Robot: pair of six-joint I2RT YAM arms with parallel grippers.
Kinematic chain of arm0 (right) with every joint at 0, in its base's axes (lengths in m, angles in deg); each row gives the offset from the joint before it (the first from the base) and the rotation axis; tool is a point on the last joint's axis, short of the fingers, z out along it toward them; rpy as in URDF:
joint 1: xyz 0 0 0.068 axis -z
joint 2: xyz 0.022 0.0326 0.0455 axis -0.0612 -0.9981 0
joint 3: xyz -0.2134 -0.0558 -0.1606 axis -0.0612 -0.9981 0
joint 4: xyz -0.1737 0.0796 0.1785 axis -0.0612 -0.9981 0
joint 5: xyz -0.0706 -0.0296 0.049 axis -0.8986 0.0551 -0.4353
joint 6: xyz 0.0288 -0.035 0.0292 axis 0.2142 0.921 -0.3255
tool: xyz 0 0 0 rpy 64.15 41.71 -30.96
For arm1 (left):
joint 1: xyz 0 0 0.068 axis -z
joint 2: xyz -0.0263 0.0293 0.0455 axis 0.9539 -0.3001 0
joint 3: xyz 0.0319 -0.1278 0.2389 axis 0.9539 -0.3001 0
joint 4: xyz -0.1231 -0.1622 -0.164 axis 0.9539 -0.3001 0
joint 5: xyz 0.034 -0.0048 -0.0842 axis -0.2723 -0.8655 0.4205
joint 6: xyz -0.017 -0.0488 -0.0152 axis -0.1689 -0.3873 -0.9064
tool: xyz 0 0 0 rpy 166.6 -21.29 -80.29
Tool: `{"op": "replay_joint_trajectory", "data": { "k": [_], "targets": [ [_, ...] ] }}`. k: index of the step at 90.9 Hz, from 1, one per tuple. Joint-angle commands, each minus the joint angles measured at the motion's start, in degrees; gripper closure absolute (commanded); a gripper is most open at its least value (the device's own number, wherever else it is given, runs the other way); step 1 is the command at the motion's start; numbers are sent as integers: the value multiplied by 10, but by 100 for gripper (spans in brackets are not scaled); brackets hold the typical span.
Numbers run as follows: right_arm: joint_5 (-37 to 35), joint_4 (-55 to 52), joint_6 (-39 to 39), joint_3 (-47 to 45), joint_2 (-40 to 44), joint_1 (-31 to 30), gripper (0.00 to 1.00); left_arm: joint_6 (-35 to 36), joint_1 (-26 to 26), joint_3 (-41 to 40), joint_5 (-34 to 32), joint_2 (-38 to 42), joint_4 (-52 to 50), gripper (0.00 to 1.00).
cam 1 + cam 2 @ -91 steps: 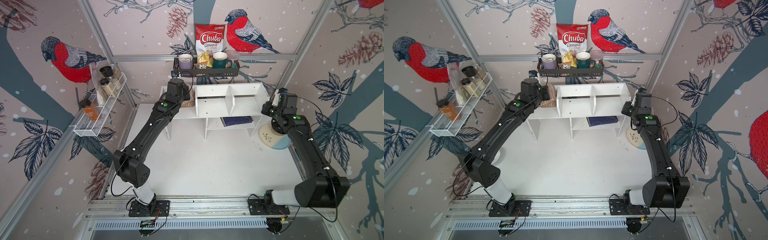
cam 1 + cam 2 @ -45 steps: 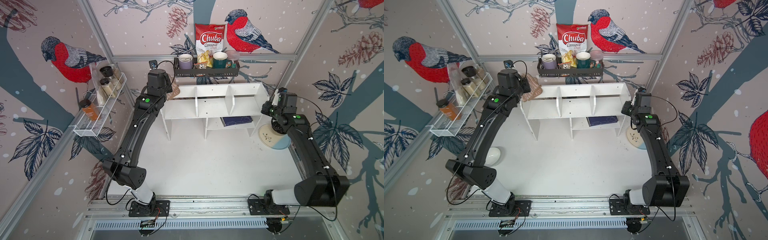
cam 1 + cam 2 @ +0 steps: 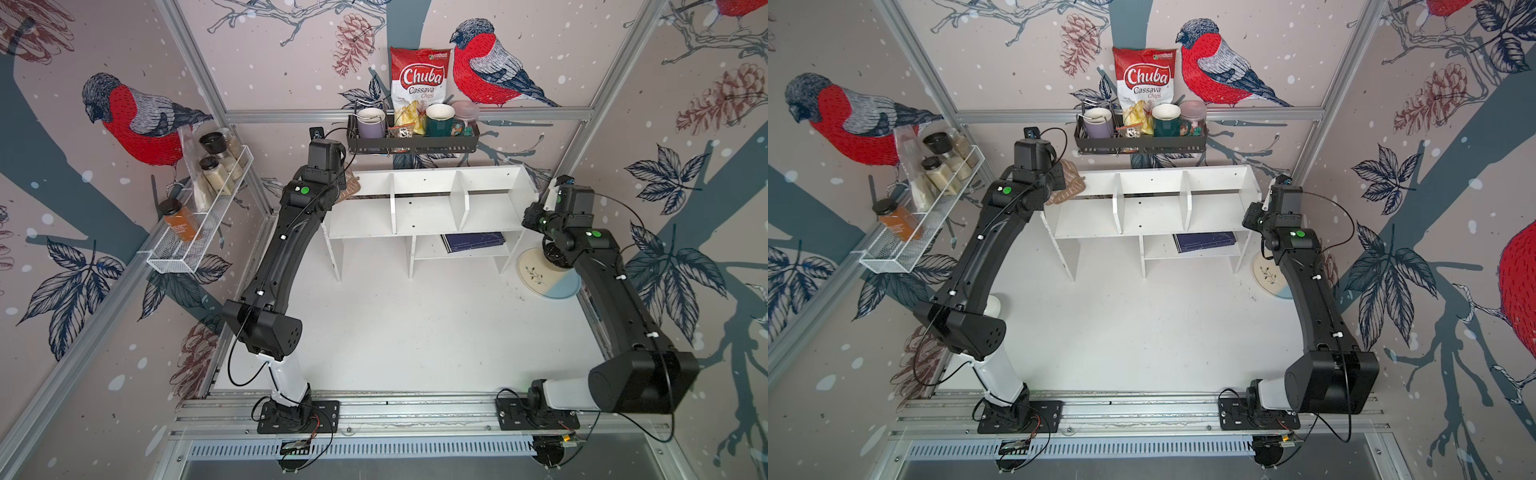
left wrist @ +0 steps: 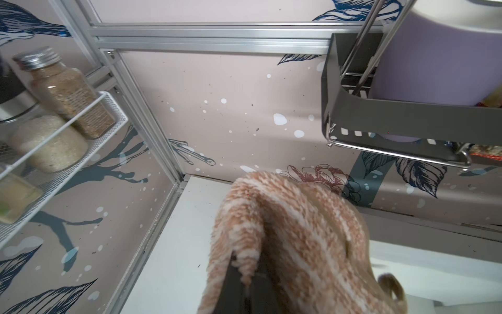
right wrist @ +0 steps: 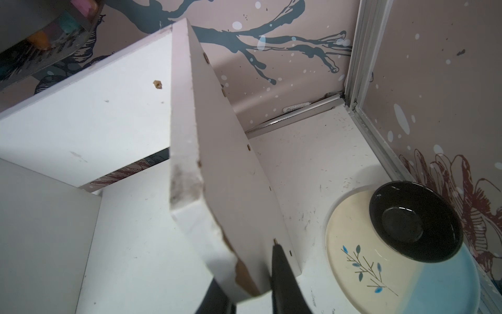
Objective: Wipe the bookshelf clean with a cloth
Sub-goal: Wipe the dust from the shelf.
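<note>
The white bookshelf (image 3: 424, 210) (image 3: 1154, 214) stands at the back of the table. My left gripper (image 4: 248, 288) is shut on the tan striped cloth (image 4: 293, 239), which drapes over its fingers. In both top views the cloth (image 3: 351, 189) (image 3: 1069, 187) hangs at the bookshelf's far left corner; contact cannot be told. My right gripper (image 5: 250, 285) (image 3: 540, 203) is shut on the bookshelf's right end panel (image 5: 217, 176), one finger on each face. A small brown screw hole is in the back panel.
A black wall rack (image 3: 411, 143) with mugs and a chips bag hangs just above the bookshelf. A white wire rack (image 3: 199, 232) with spice jars is on the left wall. A plate (image 5: 366, 258) with a black bowl (image 5: 415, 223) sits right of the shelf. A dark book (image 3: 473, 242) lies on the lower shelf.
My left gripper has carried the cloth out of the left compartment, leftward and back to the shelf's far left corner. The right arm has not moved.
</note>
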Motion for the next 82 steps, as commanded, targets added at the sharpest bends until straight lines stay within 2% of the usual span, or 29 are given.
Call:
{"op": "replay_joint_trajectory", "data": {
  "k": [1,20,43,66,82],
  "targets": [
    [75,-35,-52,-4,-1,-3,100,-23,0,21,62,-14,7,100],
    [75,-36,-50,-2,-3,-3,100,-56,27,19,145,-15,65,100],
    [71,-40,-48,-1,0,-3,100,-10,98,19,203,-15,105,100],
    [71,-37,-49,-8,3,-3,100,64,142,-16,167,13,53,100],
    [69,-33,-51,-14,4,-3,100,89,163,-96,211,74,47,100]
  ]
}}
